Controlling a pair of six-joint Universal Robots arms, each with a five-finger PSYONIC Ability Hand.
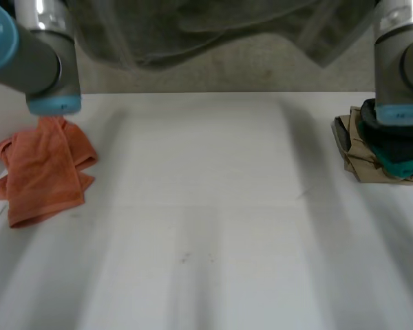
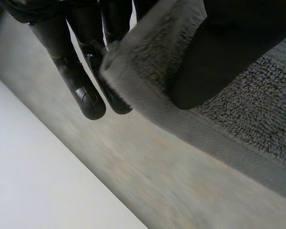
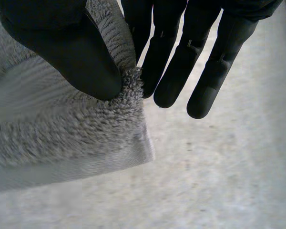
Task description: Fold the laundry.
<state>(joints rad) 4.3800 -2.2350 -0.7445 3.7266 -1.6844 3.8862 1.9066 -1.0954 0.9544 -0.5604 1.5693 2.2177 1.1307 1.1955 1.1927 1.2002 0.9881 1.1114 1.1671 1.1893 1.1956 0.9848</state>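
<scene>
Clearly soft and limp, the grey towel [image 3: 62, 133] will sag unless taken by its corners; the left hand [image 2: 83, 88] and right hand [image 3: 71, 47] each pinch one.

- A white table [image 1: 206, 206] is seen from above, and its top is crossed by broad, soft shadows (faint bands running front to back).
- A few small dark specks are noted near its middle.
- Beyond its far edge a grey-beige floor [image 1: 261, 72] is shown, mottled and carpet-like.
- The light is diffuse, so shadow edges are blurred.
</scene>
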